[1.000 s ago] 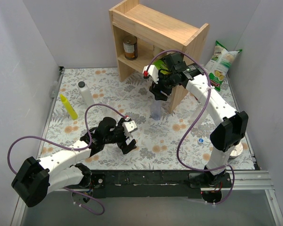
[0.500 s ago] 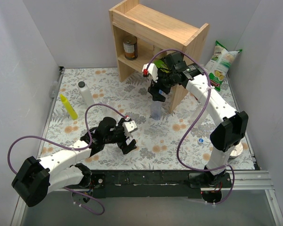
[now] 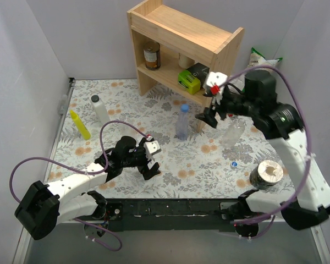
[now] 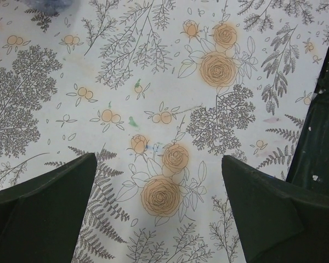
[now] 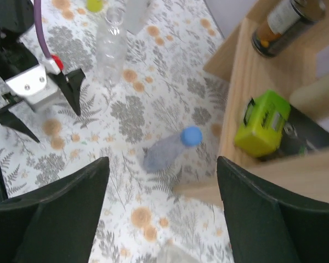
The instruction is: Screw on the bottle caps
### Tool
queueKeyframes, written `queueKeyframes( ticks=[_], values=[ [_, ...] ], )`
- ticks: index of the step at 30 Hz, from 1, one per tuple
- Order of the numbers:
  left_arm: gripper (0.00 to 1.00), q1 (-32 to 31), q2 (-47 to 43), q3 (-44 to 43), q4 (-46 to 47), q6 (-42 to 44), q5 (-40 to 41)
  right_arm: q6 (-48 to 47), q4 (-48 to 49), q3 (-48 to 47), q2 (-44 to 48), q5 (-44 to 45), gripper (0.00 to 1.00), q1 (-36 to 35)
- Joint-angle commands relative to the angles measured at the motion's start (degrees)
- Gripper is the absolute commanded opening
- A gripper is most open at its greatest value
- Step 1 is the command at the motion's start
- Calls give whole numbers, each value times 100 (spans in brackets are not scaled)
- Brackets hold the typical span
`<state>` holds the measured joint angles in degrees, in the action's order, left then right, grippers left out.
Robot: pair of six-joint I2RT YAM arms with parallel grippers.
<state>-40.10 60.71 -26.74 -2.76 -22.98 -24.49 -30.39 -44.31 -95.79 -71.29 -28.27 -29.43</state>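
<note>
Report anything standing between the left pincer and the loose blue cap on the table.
Nothing visible does. Only bare floral tabletop lies between the open left pincer and the loose blue cap.

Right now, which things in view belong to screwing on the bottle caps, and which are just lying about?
Job: capped clear bottle, its blue cap, open clear bottle, third clear bottle, loose blue cap.
Lying about: white bottle with dark cap, yellow squeeze bottle, roll of tape, chip bag, wooden shelf, can, green and black gadget.
</note>
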Motion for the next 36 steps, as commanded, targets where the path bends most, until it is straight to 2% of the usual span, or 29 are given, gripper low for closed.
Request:
queueKeyframes(
  ticks=[1,6,8,13,16,36],
  values=[
    [98,46,81,-323,110,22,-372,-46,-788,770,721,989,78,595],
    [98,55,231,-455,188,-101,-697,-169,-1176,1194,731,1315,66,2061],
    [98,55,240,-455,224,-154,-715,-151,-1115,1299,556,1333,65,2318],
    [98,55,135,-376,206,-136,-636,-46,-851,1519,238,1851,73,2407],
    [98,55,29,-314,127,-110,-636,-63,-737,1668,133,1966,74,2407],
    [98,63,-156,-112,118,-92,-627,-195,-710,1625,-632,1799,64,2609]
  ],
)
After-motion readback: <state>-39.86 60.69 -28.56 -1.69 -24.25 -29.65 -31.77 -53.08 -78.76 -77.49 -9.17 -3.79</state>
